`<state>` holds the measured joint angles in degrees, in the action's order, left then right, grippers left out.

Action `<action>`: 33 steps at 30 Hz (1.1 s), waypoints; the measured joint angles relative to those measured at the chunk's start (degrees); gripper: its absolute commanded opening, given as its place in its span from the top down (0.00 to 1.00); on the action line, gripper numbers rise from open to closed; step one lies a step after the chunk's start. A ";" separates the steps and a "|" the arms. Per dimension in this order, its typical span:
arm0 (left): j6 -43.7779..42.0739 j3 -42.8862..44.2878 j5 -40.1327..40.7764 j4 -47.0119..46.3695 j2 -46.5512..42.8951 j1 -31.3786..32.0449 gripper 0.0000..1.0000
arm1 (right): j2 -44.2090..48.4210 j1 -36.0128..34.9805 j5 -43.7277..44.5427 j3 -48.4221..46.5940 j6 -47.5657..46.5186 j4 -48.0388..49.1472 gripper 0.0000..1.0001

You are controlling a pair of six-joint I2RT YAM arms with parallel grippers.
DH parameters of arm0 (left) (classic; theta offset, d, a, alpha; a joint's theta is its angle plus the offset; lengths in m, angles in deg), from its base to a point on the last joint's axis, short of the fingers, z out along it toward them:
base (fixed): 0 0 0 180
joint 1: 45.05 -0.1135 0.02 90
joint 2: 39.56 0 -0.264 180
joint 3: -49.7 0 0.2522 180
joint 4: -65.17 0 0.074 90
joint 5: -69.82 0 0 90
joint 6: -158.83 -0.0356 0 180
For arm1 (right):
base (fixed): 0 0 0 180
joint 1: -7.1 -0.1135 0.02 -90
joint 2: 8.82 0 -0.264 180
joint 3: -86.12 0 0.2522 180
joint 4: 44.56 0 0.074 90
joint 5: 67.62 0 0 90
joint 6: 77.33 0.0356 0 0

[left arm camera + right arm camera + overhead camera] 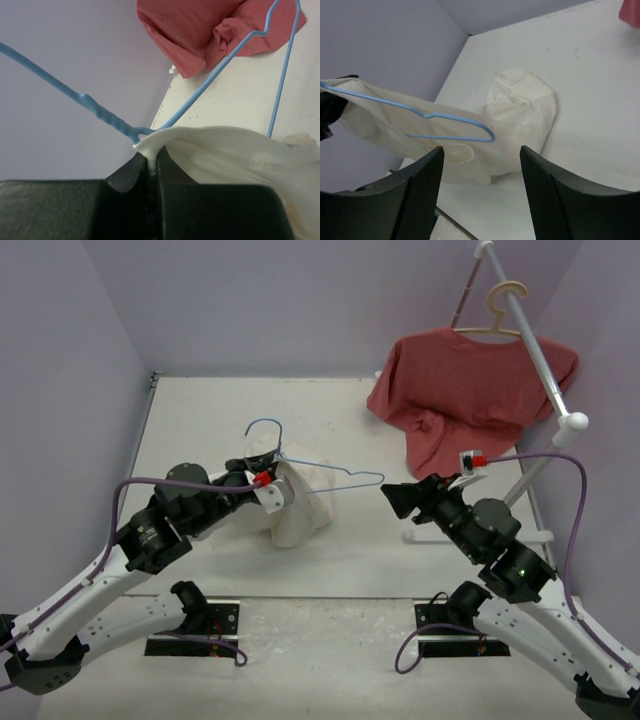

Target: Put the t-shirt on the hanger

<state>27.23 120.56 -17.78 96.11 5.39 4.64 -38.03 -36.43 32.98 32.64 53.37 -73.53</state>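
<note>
Top external: high at the near side, looking down over the whole bench [200, 410]. Left wrist: hard up against hanger [107, 117] neck, facing red shirt [200, 30]. Right wrist: farther off, looking left; shared with left wrist, hanger and t-shirt [520, 110].

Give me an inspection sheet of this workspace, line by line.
Surface: white table, lightly marked.
Job's things: cream t-shirt bunched, draping onto the table; blue wire hanger raised, one shoulder sticking out bare.
Clutter: red t-shirt on a beige hanger at a white rack.
Grippers: left gripper shut on the t-shirt's collar at the hanger's neck; right gripper open, empty.
Cables: purple cables loop along both arms.
Surroundings: lilac walls; nothing else seen.
</note>
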 measured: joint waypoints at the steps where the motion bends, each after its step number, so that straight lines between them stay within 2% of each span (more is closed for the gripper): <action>1: 0.23 -0.01 0.21 -0.06 -0.07 0.00 1.00 | -0.42 0.02 0.24 0.80 1.82 -0.03 0.37; 3: 0.61 -0.01 0.58 -0.18 -0.26 0.00 1.00 | -1.44 0.04 0.39 2.33 5.00 -0.03 0.37; 7: 1.99 -0.01 1.38 -0.73 -0.33 0.00 1.00 | -8.70 -0.20 -5.55 7.05 10.26 7.32 0.36; 12: 3.29 -0.50 -0.10 -2.06 -0.76 0.00 1.00 | -24.69 -2.82 -10.75 6.74 12.73 13.90 0.36; 17: 3.72 -1.44 -1.15 -2.99 -1.97 0.00 1.00 | -32.04 -5.62 -12.31 4.71 14.11 19.03 0.37; 21: 4.20 -1.65 -1.57 -3.17 -2.34 0.00 1.00 | -34.35 -8.69 -12.75 4.22 15.56 24.13 0.39; 26: 4.86 -2.24 -1.96 -4.41 -2.69 0.00 1.00 | -31.30 -10.00 -11.40 9.16 18.45 31.74 0.43; 28: 5.00 -2.67 -1.96 -4.49 -2.82 0.00 1.00 | -30.34 -10.04 -11.07 10.22 19.17 33.03 0.44; 30: 5.00 -2.90 -1.96 -4.63 -2.79 0.00 1.00 | -30.46 -10.06 -11.15 10.19 19.34 34.11 0.49; 33: 5.02 -3.02 -1.96 -4.71 -2.72 0.00 1.00 | -31.60 -10.26 -11.57 9.55 19.31 34.73 0.50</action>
<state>32.25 117.55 -19.73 91.40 2.67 4.64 -69.63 -46.69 21.41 42.19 72.68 -38.81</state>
